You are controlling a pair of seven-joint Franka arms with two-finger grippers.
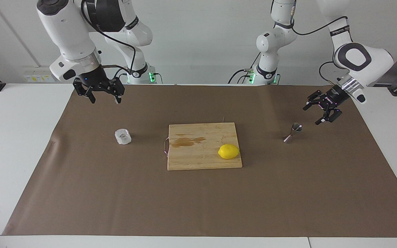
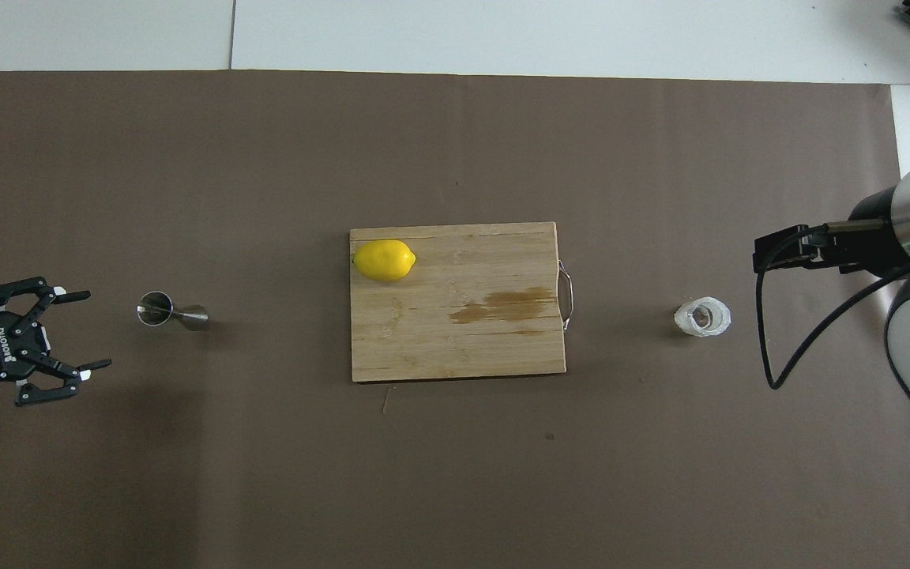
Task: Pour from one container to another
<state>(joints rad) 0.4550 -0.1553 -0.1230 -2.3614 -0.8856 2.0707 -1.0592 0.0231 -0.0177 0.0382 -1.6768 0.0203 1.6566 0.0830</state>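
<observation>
Jaws spread wide, the left gripper (image 1: 315, 113) hangs near the upright jigger (image 1: 293, 132) (not touching). Right gripper (image 1: 104, 99), also gaping and empty, waits above the mat by the faceted glass cup (image 1: 123, 136).

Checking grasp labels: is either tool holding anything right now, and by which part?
Nothing is held. Left tool hangs open beside the jigger; right tool waits open.

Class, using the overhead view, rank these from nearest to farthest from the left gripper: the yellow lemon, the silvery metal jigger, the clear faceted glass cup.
Measured from the open left gripper, raised over the brown mat:
1. Silvery metal jigger, at the left arm's end.
2. Yellow lemon, on the wooden cutting board mid-table.
3. Clear faceted glass cup, at the right arm's end.
</observation>
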